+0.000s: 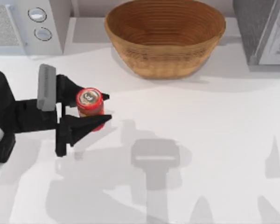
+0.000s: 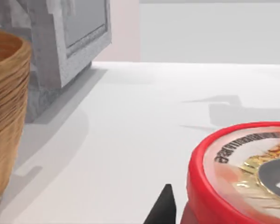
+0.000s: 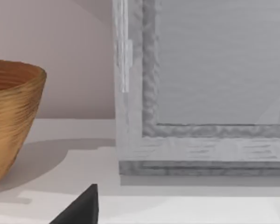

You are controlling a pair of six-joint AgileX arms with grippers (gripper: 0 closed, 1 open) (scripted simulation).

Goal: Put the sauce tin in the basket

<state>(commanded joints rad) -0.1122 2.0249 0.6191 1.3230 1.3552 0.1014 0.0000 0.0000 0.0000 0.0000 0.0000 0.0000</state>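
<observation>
The sauce tin (image 1: 89, 101) is a small red can with a silver top, upright at the table's left. My left gripper (image 1: 105, 107) is shut on it, one black finger on each side of its body. The left wrist view shows the tin's red-rimmed lid (image 2: 242, 172) up close, with one dark fingertip (image 2: 161, 210) beside it. The basket (image 1: 165, 60), a large tan woven bowl, stands at the back centre, well away from the tin; its wall (image 2: 4, 116) (image 3: 9, 116) also appears in both wrist views. A dark fingertip (image 3: 81, 210) of my right gripper juts into the right wrist view.
A grey appliance with two round dials (image 1: 37, 23) stands at the back left. A grey cabinet-like box (image 1: 261, 28) (image 3: 200, 93) stands at the back right, next to the basket. White tabletop (image 1: 200, 140) stretches between the tin and the basket.
</observation>
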